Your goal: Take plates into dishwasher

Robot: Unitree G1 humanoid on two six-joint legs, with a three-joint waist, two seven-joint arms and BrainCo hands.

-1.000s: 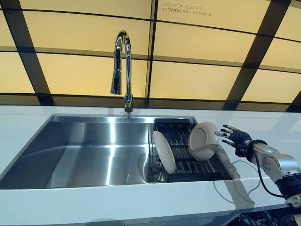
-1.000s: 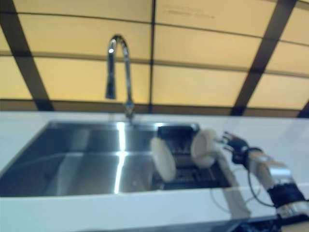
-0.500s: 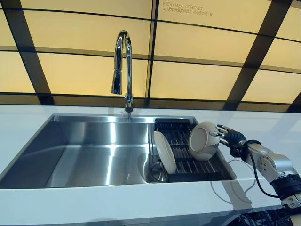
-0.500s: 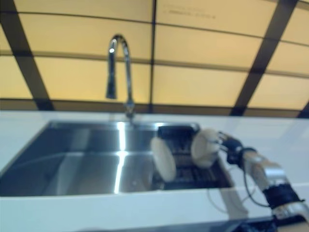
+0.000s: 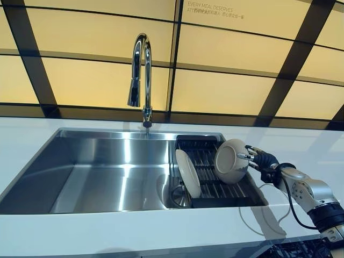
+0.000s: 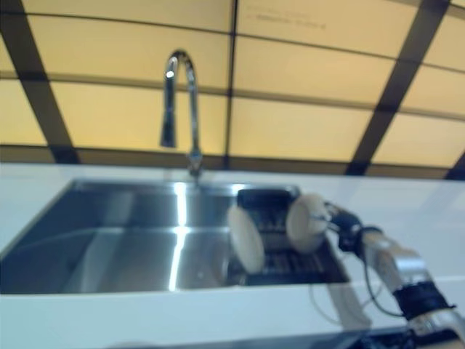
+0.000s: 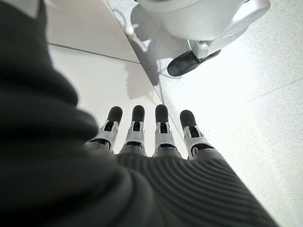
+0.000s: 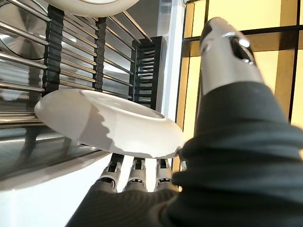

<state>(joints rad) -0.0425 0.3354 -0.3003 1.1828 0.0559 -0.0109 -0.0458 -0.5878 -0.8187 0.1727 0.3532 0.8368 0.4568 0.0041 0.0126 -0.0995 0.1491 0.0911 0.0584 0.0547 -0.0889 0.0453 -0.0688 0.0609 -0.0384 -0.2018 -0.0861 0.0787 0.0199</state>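
A line of pale print ran along the wall panel [image 5: 215, 9] above the faucet [image 5: 139, 75]; I leave it unread. My right hand [image 5: 262, 160] reached the rim of a white bowl [image 5: 231, 161], glossy, with a raised foot ring, standing tilted at the right end of the dark rack [image 5: 212, 183] in the steel sink [image 5: 102, 172]. My fingers [image 8: 137, 170] lay straight beneath its edge, thumb [image 8: 222, 52] above. A plate [image 5: 188, 173] stood left of it. My left hand [image 7: 151, 137] hung spread over the floor.
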